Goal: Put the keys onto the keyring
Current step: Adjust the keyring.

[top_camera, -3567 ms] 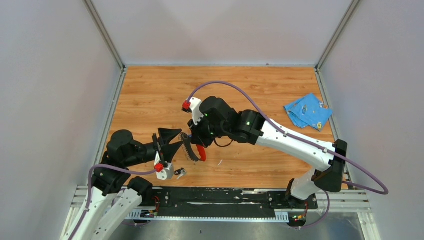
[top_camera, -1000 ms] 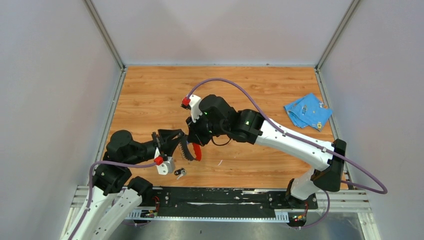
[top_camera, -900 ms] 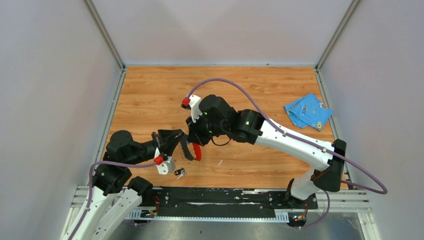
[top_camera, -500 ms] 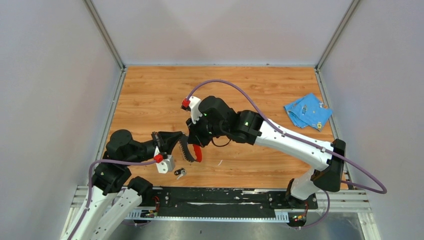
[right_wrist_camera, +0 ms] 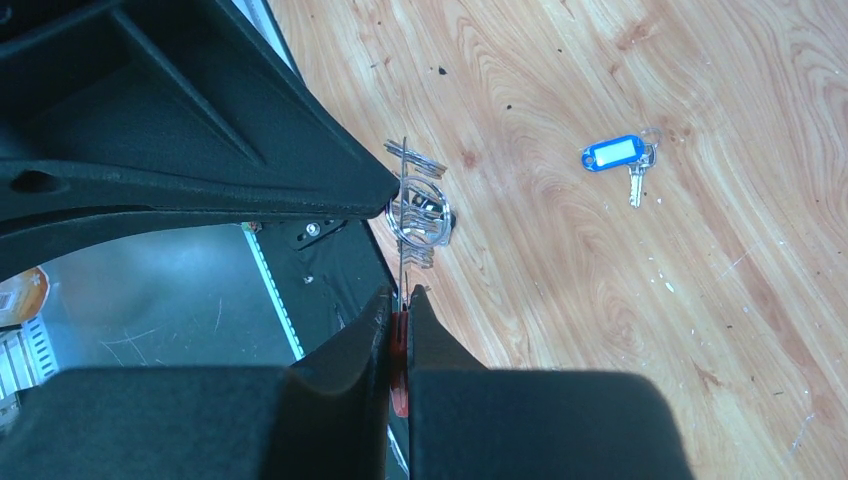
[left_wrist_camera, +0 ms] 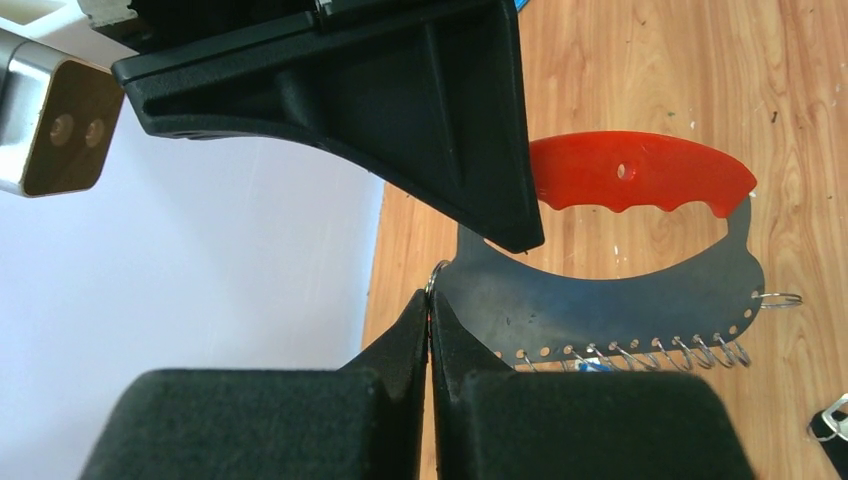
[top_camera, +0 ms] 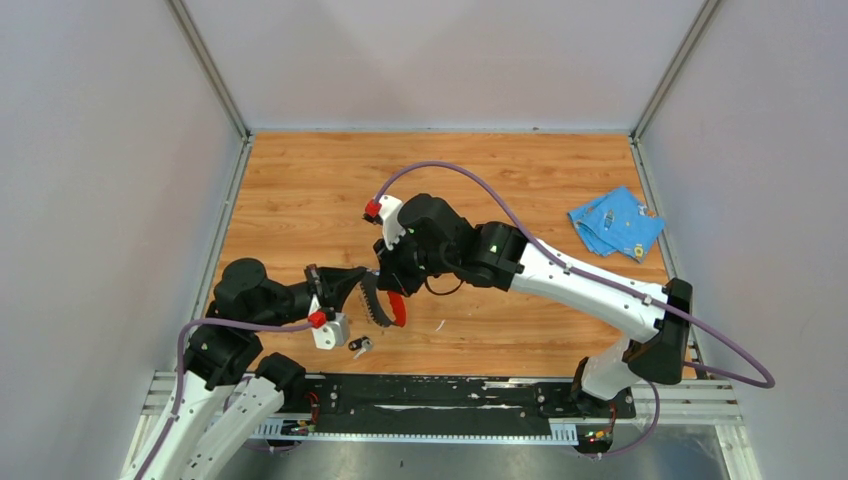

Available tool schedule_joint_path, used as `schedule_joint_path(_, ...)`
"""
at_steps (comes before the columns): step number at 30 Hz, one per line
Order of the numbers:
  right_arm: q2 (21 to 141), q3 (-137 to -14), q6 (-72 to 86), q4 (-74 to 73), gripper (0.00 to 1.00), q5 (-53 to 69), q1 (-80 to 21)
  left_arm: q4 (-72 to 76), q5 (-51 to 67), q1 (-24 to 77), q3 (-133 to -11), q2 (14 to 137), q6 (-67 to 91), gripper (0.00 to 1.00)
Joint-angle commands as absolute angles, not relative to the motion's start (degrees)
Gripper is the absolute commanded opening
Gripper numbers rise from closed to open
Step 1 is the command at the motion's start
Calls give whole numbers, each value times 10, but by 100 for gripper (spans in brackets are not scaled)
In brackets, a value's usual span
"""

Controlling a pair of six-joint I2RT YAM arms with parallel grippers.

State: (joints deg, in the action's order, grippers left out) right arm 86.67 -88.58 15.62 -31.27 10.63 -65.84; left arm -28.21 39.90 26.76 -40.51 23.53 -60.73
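While the keyring is gripped by the right gripper, whose fingers are clamped on its red part, its long axis runs roughly near to far in the top view. The grey plate is held tilted, with its row of small rings turned toward the left gripper. That gripper's fingers are pressed together right at the plate's corner ring; whether the wire is nipped between them cannot be told.

The black key lies flat on the table just on the near side of the left gripper, so the left arm is judged the nearer to it. The blue key is seen on the table in the right wrist view, well apart from the keyring, and cannot be made out from above. Neither key appears to be threaded on yet. A cloth lies far off to the right, and nothing is seen lying between the left gripper and the black key.
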Motion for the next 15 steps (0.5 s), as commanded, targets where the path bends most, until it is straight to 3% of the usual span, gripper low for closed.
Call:
schedule_joint_path(1,841,-877,153,-300,0,116,-660,-300,409,271,-427,251,-591,0)
schedule_joint_path(15,835,-873,146,-297,0,116,-660,-297,377,271,-434,257,-441,0)
